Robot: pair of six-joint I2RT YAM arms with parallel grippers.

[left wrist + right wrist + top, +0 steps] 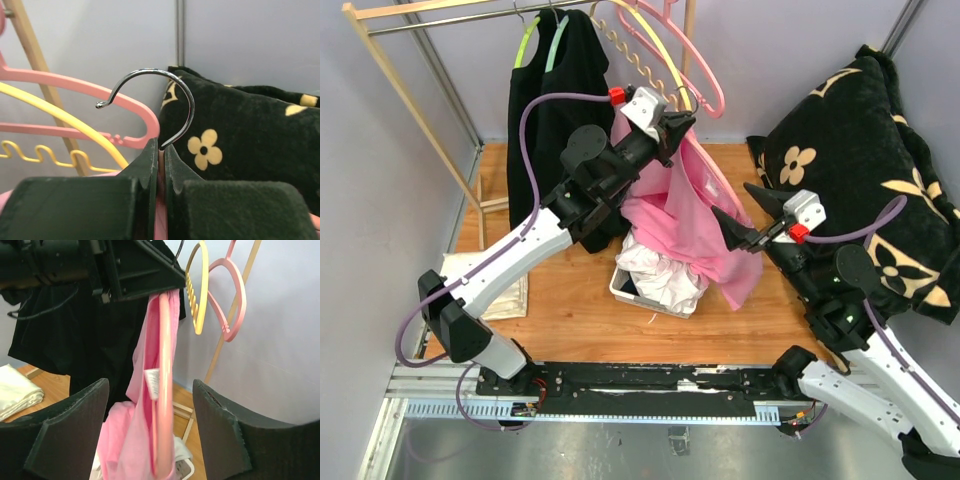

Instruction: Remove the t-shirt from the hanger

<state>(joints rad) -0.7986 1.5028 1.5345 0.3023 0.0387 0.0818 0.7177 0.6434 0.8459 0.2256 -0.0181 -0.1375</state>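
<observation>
A black garment [555,100] hangs at the rack's left. Beside it, the left gripper [161,147] has its jaws pressed together on the neck of the pink hanger [164,365], just below its metal hook [191,107]. The pink t-shirt [685,215] hangs on that hanger over a white basket [620,285] on the table [570,300], and the white label [152,383] inside its collar is too small to read. Further right, the right gripper [748,215] has its jaws spread close beside the cloth, near a black blanket [860,160] with cream flower motifs.

Bright, even light, soft faint shadows. Mild sheen on metal ledge [620,442] at 6 o'clock. Wrist views: fingers [65,440] blurred at 6 o'clock, hook [191,106] sharp, glinting at 12.
</observation>
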